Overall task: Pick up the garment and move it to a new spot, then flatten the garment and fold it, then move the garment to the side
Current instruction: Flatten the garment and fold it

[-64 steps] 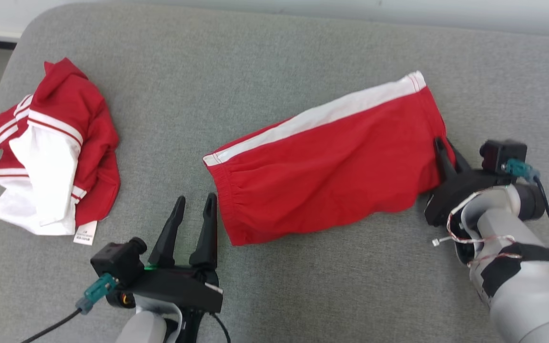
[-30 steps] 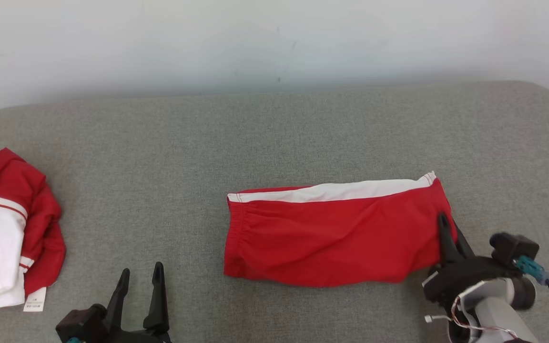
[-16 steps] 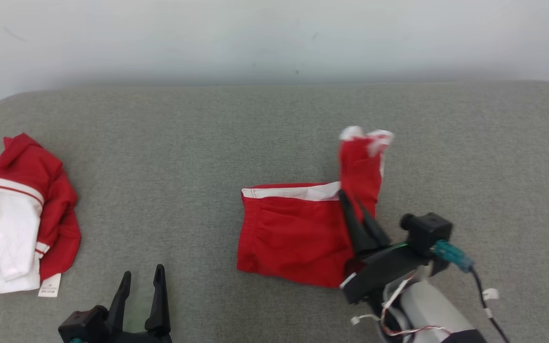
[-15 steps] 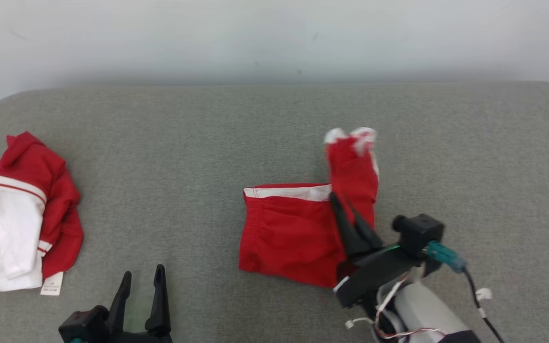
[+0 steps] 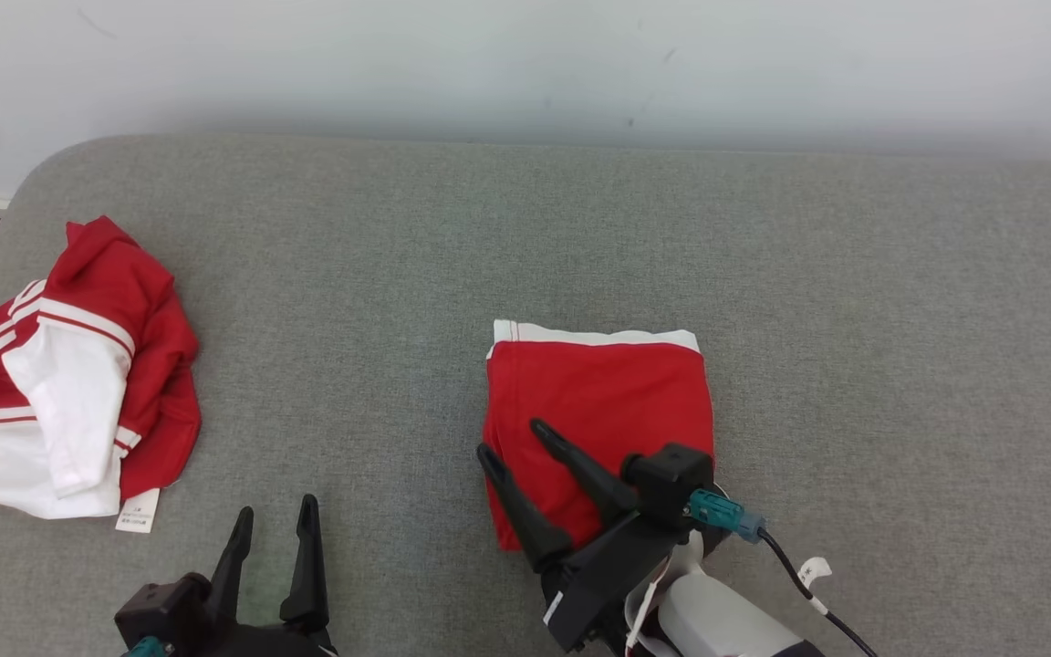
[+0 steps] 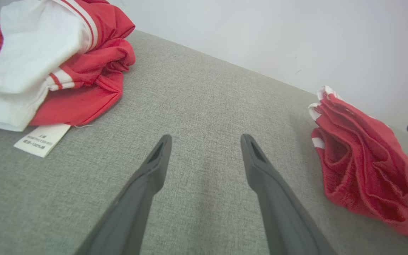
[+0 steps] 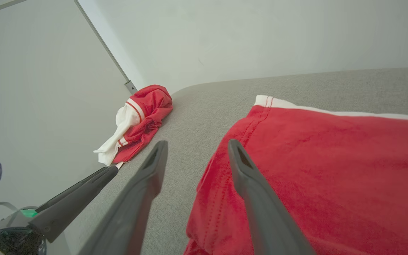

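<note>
The garment (image 5: 603, 401), red shorts with a white side stripe, lies folded in half on the grey cushion at the middle of the head view. Its left edge also shows in the right wrist view (image 7: 313, 170) and in the left wrist view (image 6: 360, 166). My right gripper (image 5: 515, 442) hangs open over the garment's near left corner, one finger over the red cloth, the other over the cushion, nothing between them (image 7: 195, 147). At the lower left my left gripper (image 5: 275, 518) stands open and empty over bare cushion (image 6: 205, 140).
A crumpled red and white garment (image 5: 78, 374) with a white label lies at the cushion's left end (image 6: 44, 60). A pale wall runs behind the grey cushion (image 5: 854, 274). The cushion's rounded left corner is near that pile.
My right gripper carried the garment's right end over to the left, laying it folded in half, then let go and opened. The head camera shifted. The left gripper moved a little to the left and nearer me.
</note>
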You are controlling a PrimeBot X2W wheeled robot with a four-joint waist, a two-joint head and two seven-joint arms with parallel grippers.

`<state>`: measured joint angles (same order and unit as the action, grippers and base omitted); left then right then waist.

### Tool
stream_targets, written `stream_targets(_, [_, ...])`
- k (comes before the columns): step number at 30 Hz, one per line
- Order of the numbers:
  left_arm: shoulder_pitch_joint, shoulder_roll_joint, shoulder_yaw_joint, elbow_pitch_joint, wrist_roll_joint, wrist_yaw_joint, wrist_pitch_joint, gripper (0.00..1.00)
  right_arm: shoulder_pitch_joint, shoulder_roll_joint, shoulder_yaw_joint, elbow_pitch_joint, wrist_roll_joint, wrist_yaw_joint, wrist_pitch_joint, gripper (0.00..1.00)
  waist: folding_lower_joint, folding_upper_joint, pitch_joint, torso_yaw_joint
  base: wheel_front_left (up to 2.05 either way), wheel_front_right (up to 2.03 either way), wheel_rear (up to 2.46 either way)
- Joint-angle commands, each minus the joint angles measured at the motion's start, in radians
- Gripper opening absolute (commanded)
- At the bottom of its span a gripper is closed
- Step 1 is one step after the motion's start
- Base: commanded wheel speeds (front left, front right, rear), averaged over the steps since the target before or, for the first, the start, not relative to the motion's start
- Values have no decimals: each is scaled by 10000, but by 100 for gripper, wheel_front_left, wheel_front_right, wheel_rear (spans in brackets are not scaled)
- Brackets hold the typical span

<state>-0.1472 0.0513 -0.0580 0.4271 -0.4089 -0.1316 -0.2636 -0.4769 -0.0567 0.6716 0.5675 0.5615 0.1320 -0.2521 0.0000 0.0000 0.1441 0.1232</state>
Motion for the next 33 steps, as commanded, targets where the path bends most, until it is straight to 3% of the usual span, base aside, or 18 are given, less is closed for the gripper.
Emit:
stream_targets(1, [-59, -10, 42, -14, 89, 21, -16, 100, -168, 44, 79, 39, 115, -22, -72, 100, 0, 0, 9, -13, 0, 0, 0])
stream_targets(4, [38, -11, 192, -23, 335, 21, -15, 100, -177, 36, -346, 151, -8, -22, -127, 100, 0, 0, -27, -140, 0, 0, 0])
stream_targets(11, [203, -13, 691, -104, 890, 21, -16, 100, 988, -18, -4041, -675, -2616, -23, -125, 100, 0, 0, -114, -654, 0, 0, 0])
stream_targets(18, [222, -10, 906, -177, 1107, 21, -16, 100, 2233, 41, -6248, -1201, -3990, -23, -124, 100, 0, 0, -146, -1027, 0, 0, 0])
stream_targets(23, [334, -10, 1020, -251, 1427, 21, -15, 100, 2803, 69, -6871, -1494, -4553, -23, -126, 100, 0, 0, -236, -1206, 0, 0, 0])
stream_targets(33, [678, -11, 1188, -459, 1833, 21, -15, 100, 3144, 64, -7119, -1738, -4438, -23, -127, 100, 0, 0, -586, -1356, 0, 0, 0])
